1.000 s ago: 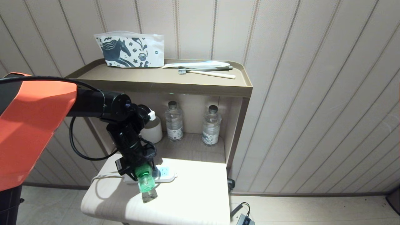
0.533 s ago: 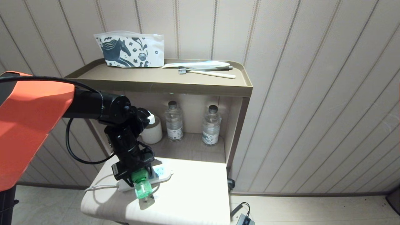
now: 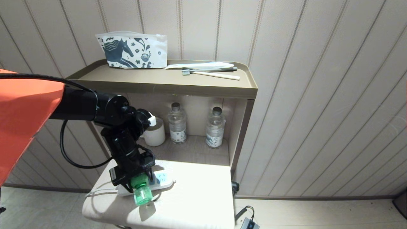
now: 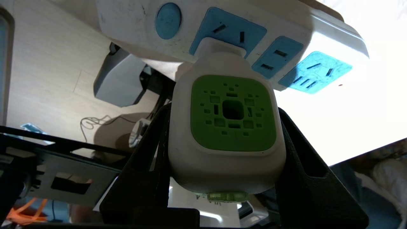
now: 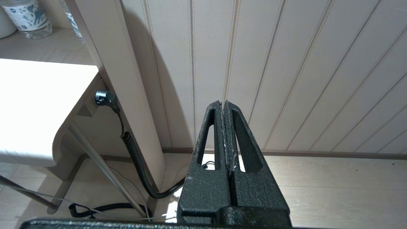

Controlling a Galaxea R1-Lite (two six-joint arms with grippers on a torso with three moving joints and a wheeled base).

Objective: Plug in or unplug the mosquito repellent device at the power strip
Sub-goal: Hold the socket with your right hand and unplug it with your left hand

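Two grippers are on record, only one at work. The left gripper (image 3: 135, 183) hangs over the power strip (image 3: 160, 181), which lies on the pale counter (image 3: 197, 197) in front of the shelf unit (image 3: 203, 87). Its jaws are part-way open and clamped on the white sides of the mosquito repellent device (image 3: 141, 192). The head view shows the device's green bottle end jutting out from the strip toward the counter's front edge, and the strip's whitish cord (image 3: 97, 191) trailing off its arm-side end.

The left wrist view supplies what the head view hides: the device (image 4: 227, 127) presents its green perforated face, with one black finger (image 4: 152, 152) pressed against each side of the white body. The device's plug end sits against a light-blue socket face of the power strip (image 4: 133, 25); whether the pins are fully seated cannot be told. Beside that socket on one side is a round blue button (image 4: 168, 16), on the other side further blue sockets.

The right gripper (image 5: 223, 106) shows in its own wrist view alone, jaws pressed together and empty, parked low beside the shelf unit, pointing at the panelled wall (image 5: 286, 63).
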